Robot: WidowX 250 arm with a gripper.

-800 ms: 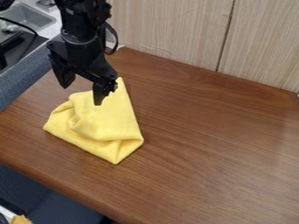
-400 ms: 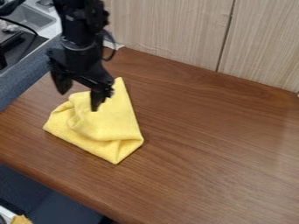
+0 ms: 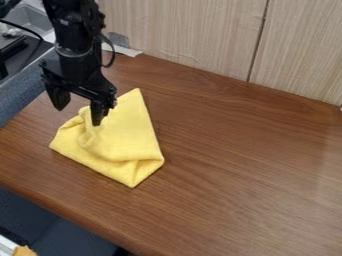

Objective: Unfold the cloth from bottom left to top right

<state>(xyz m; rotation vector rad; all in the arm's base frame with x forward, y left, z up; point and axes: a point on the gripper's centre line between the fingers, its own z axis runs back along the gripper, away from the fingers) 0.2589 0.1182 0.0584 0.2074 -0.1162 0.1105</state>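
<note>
My black gripper (image 3: 79,108) hangs at the upper left, its fingers spread apart with nothing between them. One finger stands left of the cloth, over the brown table, and the other is in front of the cloth's upper left part. The yellow cloth (image 3: 127,137) lies folded and rumpled on the left half of the table, with one corner pointing up toward the wall and another toward the front edge. Whether the right finger touches the cloth I cannot tell.
The brown wooden table (image 3: 247,165) stretches to the right of the cloth. A pale wood-panel wall (image 3: 194,35) borders its back. Left of the table are a blue-grey edge (image 3: 23,95) and a grey sink (image 3: 30,19). The table's front edge runs along the lower left.
My gripper has moved left across the view, from over the cloth toward its upper left side. It remains open, and the cloth has not moved.
</note>
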